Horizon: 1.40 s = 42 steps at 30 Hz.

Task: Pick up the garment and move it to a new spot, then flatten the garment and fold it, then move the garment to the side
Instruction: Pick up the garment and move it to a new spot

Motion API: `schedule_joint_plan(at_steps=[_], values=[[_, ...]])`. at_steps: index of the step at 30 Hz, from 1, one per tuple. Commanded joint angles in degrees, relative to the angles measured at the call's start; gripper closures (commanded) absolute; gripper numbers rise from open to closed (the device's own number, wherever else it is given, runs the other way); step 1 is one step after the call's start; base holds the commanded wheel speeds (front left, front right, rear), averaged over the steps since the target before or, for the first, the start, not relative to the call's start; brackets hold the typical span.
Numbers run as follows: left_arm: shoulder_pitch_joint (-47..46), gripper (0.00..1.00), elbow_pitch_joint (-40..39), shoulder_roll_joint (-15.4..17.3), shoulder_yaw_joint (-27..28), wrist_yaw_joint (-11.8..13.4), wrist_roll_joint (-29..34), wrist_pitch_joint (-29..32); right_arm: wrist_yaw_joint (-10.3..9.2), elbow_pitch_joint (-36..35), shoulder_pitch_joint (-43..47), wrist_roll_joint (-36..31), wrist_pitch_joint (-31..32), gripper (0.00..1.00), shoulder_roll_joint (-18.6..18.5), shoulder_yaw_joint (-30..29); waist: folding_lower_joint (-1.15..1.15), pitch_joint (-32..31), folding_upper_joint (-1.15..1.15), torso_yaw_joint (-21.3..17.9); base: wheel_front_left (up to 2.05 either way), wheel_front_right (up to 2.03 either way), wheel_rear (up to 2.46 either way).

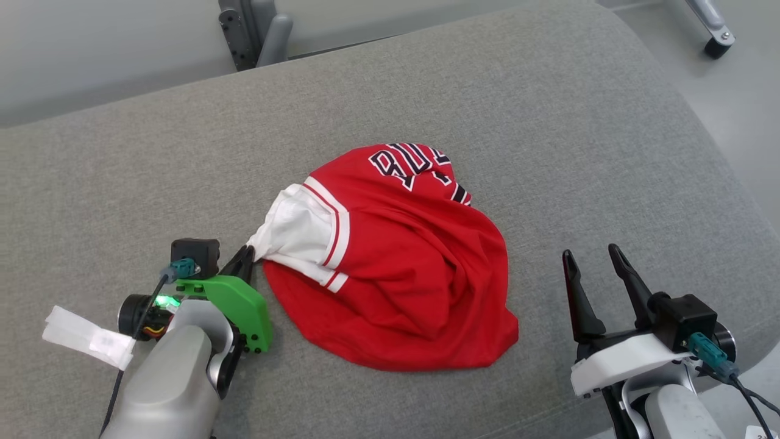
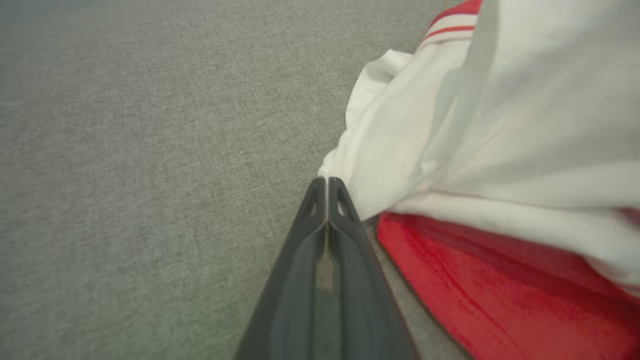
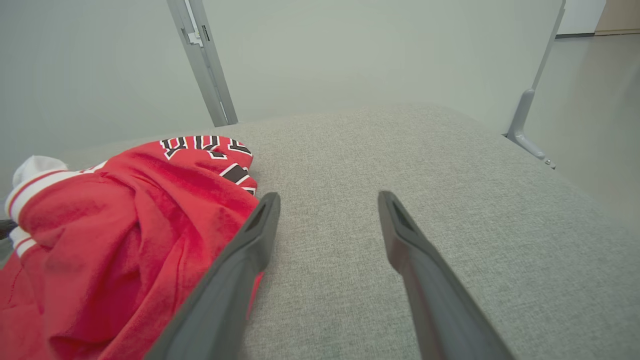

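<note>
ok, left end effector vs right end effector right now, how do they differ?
The left end effector is shut, fingers pressed together; the right end effector stands wide open.
The left pinches the white corner of the shirt; the right holds nothing and sits apart from the shirt.
The left has a green bracket; the right has a white bracket.
Shared: long dark fingers, both low over the grey cushion.

Red over most of the jersey (image 1: 402, 274), white at the sleeve with thin red stripes, black letters edged in white. Mottled grey weave on the cushion (image 1: 487, 91). Green bracket (image 1: 237, 302) on the left gripper (image 1: 245, 255), white bracket (image 1: 615, 360) on the right gripper (image 1: 590, 251); dark fingers (image 3: 225, 290) on both.
</note>
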Motion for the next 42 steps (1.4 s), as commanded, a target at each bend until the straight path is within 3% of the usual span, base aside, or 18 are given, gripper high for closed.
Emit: schedule_joint_plan(at_steps=[1,2,3,10,17,21,25,35,42], values=[[0.1,0.52,0.4,-0.5,0.4,-0.6,-1.2,-1.3,-0.02,0.1,0.4,-0.6,-0.2,0.0,-0.2,-0.1,0.0,-1.0,0.24,1.0,0.0,0.0,0.0],[0.2,0.11,0.2,-1.0,0.7,-0.8,-1.4,-2.4,-0.02,0.2,0.8,-0.8,-0.2,0.0,-0.2,-0.1,0.0,-1.4,0.24,1.3,0.0,0.0,0.0],[0.4,0.0,-0.3,-1.5,0.9,-1.1,-1.7,-3.4,-0.02,0.2,1.2,-1.1,-0.2,0.0,-0.2,-0.2,0.0,-1.8,0.24,1.7,0.0,0.0,0.0],[6.5,0.0,-12.5,-2.6,4.9,-2.7,-4.9,-7.7,-0.02,0.2,3.7,-2.3,-0.2,0.0,-0.2,-1.3,0.0,-5.3,0.24,3.8,0.0,0.0,0.0],[19.8,0.0,-34.2,-1.8,11.9,1.4,1.0,-7.6,-0.02,-2.0,5.4,-4.7,-0.2,0.0,-0.2,-3.1,0.0,-7.4,0.24,6.9,0.0,0.0,0.0],[27.3,0.0,-40.7,-1.4,14.1,2.7,3.9,-7.7,-0.02,-3.6,6.1,-5.7,-0.2,0.0,-0.2,-4.2,0.0,-8.2,0.24,8.7,0.0,0.0,0.0],[33.0,0.0,-42.9,-1.6,16.9,2.7,5.1,-7.7,-0.02,-5.7,6.7,-6.2,-0.2,0.0,-0.1,-6.0,0.0,-8.5,0.24,10.4,0.0,0.0,0.0],[40.0,0.0,-44.8,-3.7,23.9,-1.3,12.6,-7.7,-0.02,-7.6,9.4,-7.2,-0.2,0.0,-0.1,-8.7,0.0,-9.5,0.24,15.0,0.0,0.0,0.0],[42.7,0.0,-44.4,-5.1,28.1,-3.2,14.8,-7.7,-0.02,-6.3,11.2,-7.9,-0.2,0.0,-0.2,-8.9,0.0,-10.9,0.24,16.0,0.0,0.0,0.0]])
